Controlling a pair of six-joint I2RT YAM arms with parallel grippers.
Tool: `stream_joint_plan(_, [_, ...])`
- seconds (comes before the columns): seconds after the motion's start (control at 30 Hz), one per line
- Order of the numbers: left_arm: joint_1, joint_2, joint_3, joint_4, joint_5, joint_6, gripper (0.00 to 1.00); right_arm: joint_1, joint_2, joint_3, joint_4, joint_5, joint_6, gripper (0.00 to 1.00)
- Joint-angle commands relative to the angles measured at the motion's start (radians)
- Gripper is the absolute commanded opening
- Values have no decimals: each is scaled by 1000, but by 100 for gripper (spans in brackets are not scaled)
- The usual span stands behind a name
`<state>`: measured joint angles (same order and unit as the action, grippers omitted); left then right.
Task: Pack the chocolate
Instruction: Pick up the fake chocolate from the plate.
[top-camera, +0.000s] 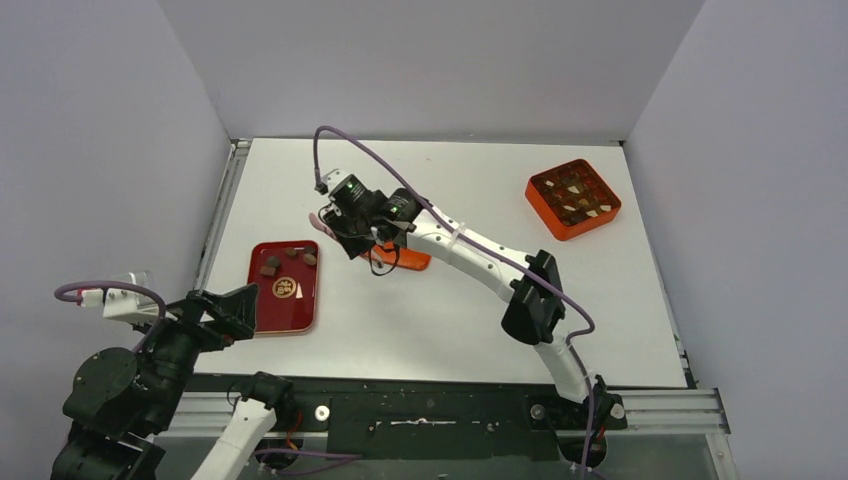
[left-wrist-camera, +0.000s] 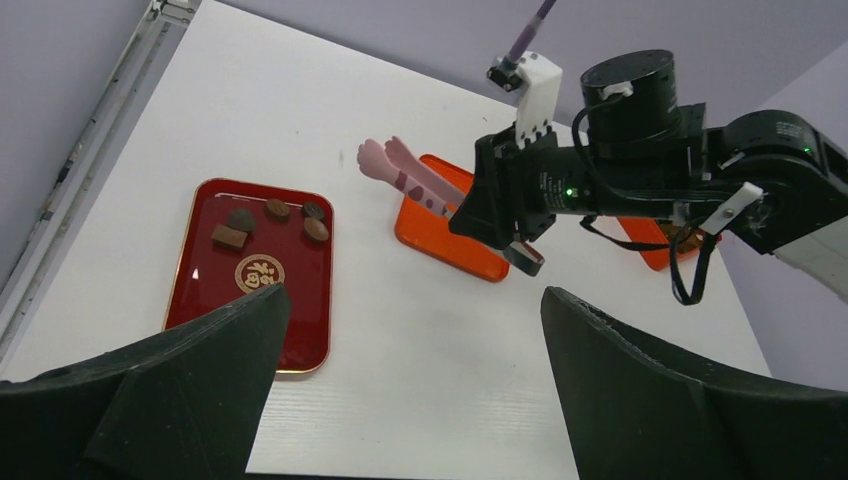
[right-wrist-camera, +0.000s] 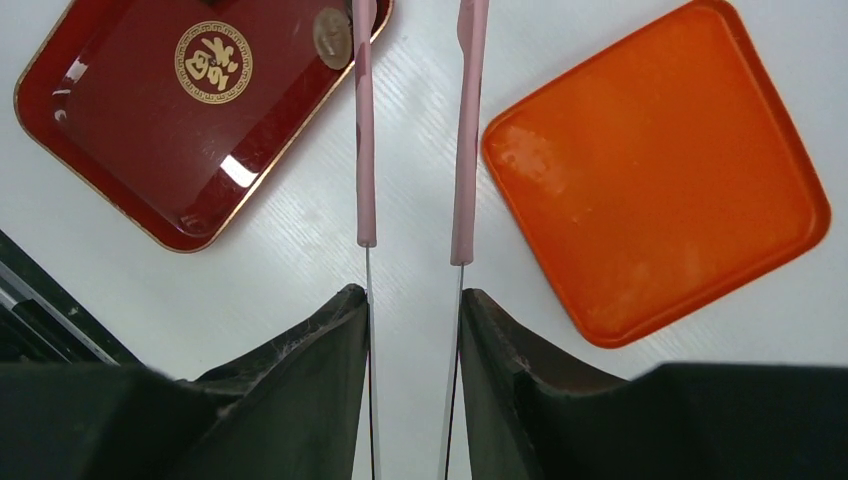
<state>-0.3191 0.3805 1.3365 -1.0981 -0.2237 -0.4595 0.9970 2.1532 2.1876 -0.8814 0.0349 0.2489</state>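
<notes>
Several small brown chocolate pieces (top-camera: 293, 254) (left-wrist-camera: 241, 220) lie at the far end of a dark red tray (top-camera: 286, 312) (left-wrist-camera: 300, 300) (right-wrist-camera: 120, 130); one tan piece (right-wrist-camera: 330, 35) shows by the tray's corner. More chocolate fills the compartments of an orange box (top-camera: 548, 218) at the back right. My right gripper (top-camera: 350, 238) (left-wrist-camera: 503, 225) (right-wrist-camera: 413, 300) is shut on pink tongs (top-camera: 320, 220) (left-wrist-camera: 400, 175) (right-wrist-camera: 365, 150), held above the table between the tray and the lid. The tong arms stand apart, and their tips in the left wrist view hold nothing. My left gripper (top-camera: 238, 305) (left-wrist-camera: 412, 300) is open near the tray's near edge.
A flat orange square lid (top-camera: 408, 260) (left-wrist-camera: 440, 238) (right-wrist-camera: 655, 170) lies on the white table just right of the tongs. Grey walls close in the table on the left, back and right. A metal rail (top-camera: 222, 205) runs along the left edge.
</notes>
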Motion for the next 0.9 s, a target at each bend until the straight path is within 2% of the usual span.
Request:
stream_joint_plan(0.0, [-1,-18,37,14,-33,23,97,40,48,101,-17,-8,15,36])
stream_joint_plan(0.47, [-1,-35,30,24,-39,48,97,76,173,159,58,-65,19,36])
stream_joint_plan(0.87, [-2,-35,27,29,-48,55,97,83,268,245,53,-41,-44,36])
